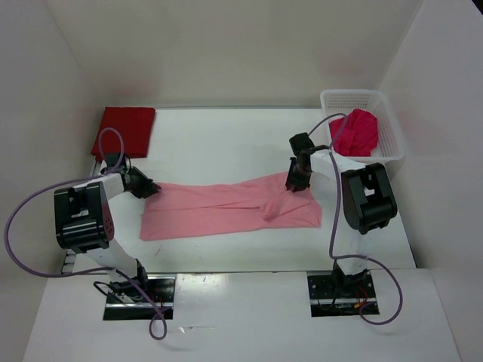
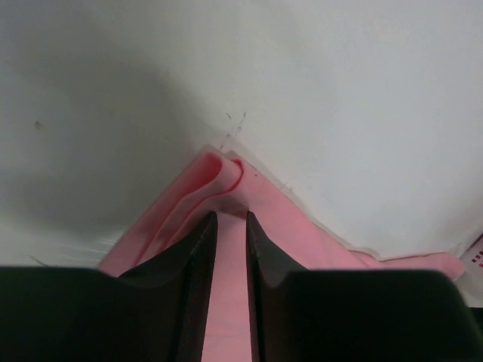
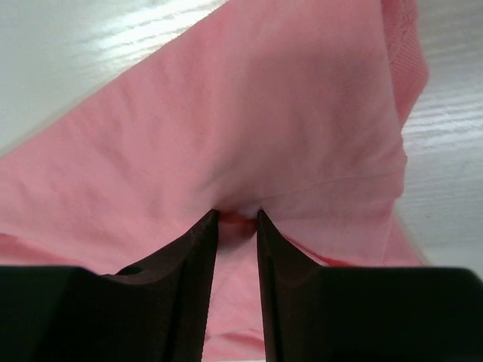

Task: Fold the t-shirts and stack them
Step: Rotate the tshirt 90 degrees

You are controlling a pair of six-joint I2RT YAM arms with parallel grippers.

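Your two arms are bolted at the bottom of the top view, the left arm base (image 1: 138,289) at lower left and the right arm base (image 1: 339,290) at lower right.

You have three t-shirts on show, one basket and two grippers. At upper left, the dark red t-shirt (image 1: 124,130) lies folded into a flat square on the white table (image 1: 226,136), near the back wall.

Just below it, your left gripper (image 1: 147,187) sits at the upper left corner of the light pink t-shirt (image 1: 226,210). In the left wrist view, that gripper (image 2: 231,215) is slightly open over a folded edge of the pink cloth (image 2: 226,170), with layers curling just past the fingertips.

The pink shirt lies as one long band across the middle of the table, well apart from the red one.

At its upper right edge stands your right gripper (image 1: 296,185). In the right wrist view, it (image 3: 236,213) stands slightly open on the pink cloth (image 3: 264,113), and creases run up to its tips.

At upper right, the one white mesh basket (image 1: 389,124) holds the magenta t-shirt (image 1: 355,132), crumpled and unfolded.
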